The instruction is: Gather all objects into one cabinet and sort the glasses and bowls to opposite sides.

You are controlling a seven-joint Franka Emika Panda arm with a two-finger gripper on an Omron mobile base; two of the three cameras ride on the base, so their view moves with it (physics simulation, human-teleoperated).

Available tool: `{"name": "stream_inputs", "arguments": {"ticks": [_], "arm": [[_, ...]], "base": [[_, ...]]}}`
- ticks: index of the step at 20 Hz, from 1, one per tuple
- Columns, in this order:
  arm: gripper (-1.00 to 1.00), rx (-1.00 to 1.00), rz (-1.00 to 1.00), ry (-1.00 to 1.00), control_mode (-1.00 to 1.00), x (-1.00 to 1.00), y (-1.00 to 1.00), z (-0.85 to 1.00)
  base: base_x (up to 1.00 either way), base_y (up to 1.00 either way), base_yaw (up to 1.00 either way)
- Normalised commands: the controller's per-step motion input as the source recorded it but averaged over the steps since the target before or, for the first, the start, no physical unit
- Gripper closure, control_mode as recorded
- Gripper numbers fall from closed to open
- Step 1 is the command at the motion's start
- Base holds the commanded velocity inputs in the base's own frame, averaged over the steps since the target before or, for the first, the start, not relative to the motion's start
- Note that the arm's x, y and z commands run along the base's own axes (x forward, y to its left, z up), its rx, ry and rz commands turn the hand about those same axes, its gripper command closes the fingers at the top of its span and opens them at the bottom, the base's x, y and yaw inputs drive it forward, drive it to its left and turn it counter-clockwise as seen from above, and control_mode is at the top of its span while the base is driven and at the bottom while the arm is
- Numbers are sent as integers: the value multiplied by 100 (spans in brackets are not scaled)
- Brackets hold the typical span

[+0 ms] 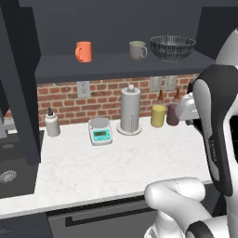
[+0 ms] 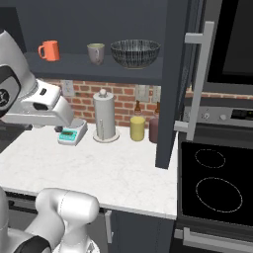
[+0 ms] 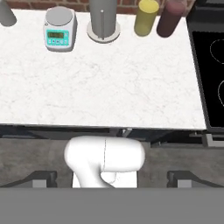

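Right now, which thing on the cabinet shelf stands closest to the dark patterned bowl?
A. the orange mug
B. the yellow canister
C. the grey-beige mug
C: the grey-beige mug stands just left of the dark patterned bowl, while the orange mug is farther left.

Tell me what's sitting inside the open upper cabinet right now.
On its shelf stand an orange mug, a grey-beige mug and a wide dark patterned bowl, left to right. Whether the bowl or mugs hold anything can't be seen from below.
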Motion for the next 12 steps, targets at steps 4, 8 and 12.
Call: {"name": "stream_inputs", "arguments": {"ticks": [4, 8, 12], "arm": [[-100, 0, 0, -8, -100, 0, 0, -20], [-100, 2, -1, -5, -100, 0, 0, -5], [-100, 2, 0, -4, -100, 0, 0, 0]], "base": [[0, 0, 0], [0, 0, 0], [0, 0, 0]]}}
